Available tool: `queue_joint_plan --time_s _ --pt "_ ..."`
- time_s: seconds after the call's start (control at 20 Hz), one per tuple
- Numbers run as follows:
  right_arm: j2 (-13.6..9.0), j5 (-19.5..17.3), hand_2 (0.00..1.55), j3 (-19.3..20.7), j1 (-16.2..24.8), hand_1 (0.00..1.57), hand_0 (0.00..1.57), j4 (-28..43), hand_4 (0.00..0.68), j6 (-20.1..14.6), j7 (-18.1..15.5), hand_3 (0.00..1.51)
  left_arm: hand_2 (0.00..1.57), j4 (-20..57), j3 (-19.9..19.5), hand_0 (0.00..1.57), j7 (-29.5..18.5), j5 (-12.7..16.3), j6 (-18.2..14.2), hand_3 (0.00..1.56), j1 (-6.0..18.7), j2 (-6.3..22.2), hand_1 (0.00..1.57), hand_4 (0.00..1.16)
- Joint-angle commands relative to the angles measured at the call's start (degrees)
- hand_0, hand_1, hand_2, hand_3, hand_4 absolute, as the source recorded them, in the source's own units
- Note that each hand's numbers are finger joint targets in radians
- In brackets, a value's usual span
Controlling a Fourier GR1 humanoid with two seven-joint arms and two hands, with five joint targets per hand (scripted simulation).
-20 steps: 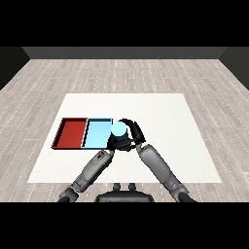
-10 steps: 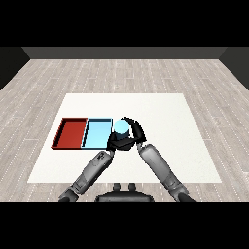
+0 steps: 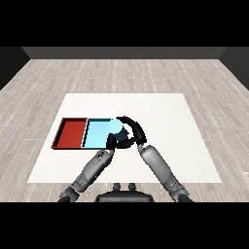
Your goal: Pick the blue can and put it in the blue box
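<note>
Two trays lie side by side near the white bench's [image 3: 160, 116] left edge: one red tray [image 3: 73, 132], nothing visible inside, and one light blue tray [image 3: 96, 133]. The one blue can [image 3: 115, 128] sits over the blue tray's right edge, the right hand [image 3: 131, 133] curled round it. The left hand's fingers cannot be made out.

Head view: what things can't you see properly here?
- Light blue can, head view: its lower part is hidden by the right hand curled round it.
- Left hand, head view: mostly hidden behind the right hand; fingers unclear.
- Light blue tray, head view: right rim covered by the can and hands.
</note>
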State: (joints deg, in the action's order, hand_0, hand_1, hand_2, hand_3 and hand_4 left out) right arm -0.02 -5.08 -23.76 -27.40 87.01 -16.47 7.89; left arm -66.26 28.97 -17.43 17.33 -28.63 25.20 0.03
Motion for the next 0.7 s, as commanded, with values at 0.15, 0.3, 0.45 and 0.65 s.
queue_joint_plan --time_s 0.15,0.3,0.45,0.65 --pt "-0.3 -1.0 0.00 3.3 1.6 0.00 0.00 -0.1 0.000 6.1 -2.4 0.00 1.57 0.2 1.7 1.57 -2.6 0.1 -2.2 1.49 0.8 0.0 1.57 1.13" --pt "0.0 -0.2 0.00 2.9 1.4 0.00 0.00 1.1 0.000 4.1 -1.0 0.00 1.57 -3.6 -3.9 1.57 0.9 -5.2 2.6 1.49 -3.0 0.9 1.57 1.13" --pt "-1.6 1.4 0.00 8.1 4.3 0.00 0.00 3.8 0.000 6.0 -1.9 0.00 1.57 3.1 -4.9 1.57 -3.1 -2.0 2.5 1.49 -1.1 0.3 1.57 1.13" --pt "-0.5 5.7 0.00 13.4 1.9 0.00 0.00 1.9 0.000 5.4 -3.6 0.00 1.57 0.9 -4.9 1.57 -1.0 -4.9 1.2 1.48 -1.3 2.4 1.57 1.13"
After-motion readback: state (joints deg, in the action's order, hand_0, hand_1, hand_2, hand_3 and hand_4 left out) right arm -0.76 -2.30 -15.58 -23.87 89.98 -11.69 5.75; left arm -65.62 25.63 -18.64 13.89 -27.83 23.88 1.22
